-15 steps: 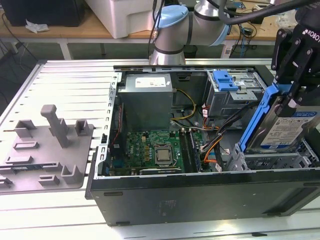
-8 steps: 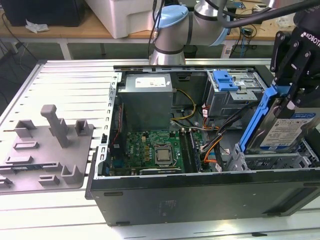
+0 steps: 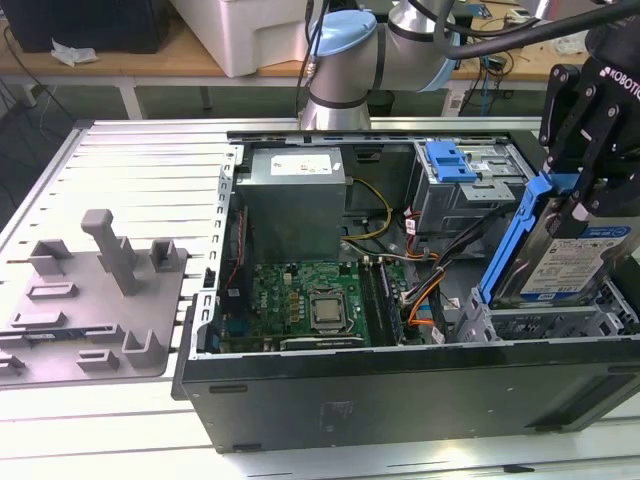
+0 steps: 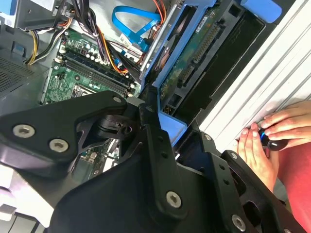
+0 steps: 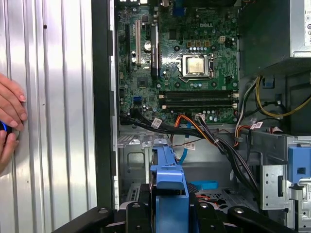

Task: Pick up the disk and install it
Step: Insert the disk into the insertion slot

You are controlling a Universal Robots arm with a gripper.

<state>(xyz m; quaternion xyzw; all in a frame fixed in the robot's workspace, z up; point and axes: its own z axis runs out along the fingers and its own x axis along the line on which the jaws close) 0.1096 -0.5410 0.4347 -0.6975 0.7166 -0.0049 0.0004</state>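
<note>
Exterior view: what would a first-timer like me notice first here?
The black hand at the exterior view's right stands out, gripping the blue-framed disk, which is tilted above the open computer case. Next comes the green motherboard, lying bare in the middle of the case.

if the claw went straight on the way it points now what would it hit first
Likely the metal drive cage directly below: the claw points down, shut on the disk, whose lower edge would reach that cage first. Depth is unclear, so the gap cannot be judged.
</note>
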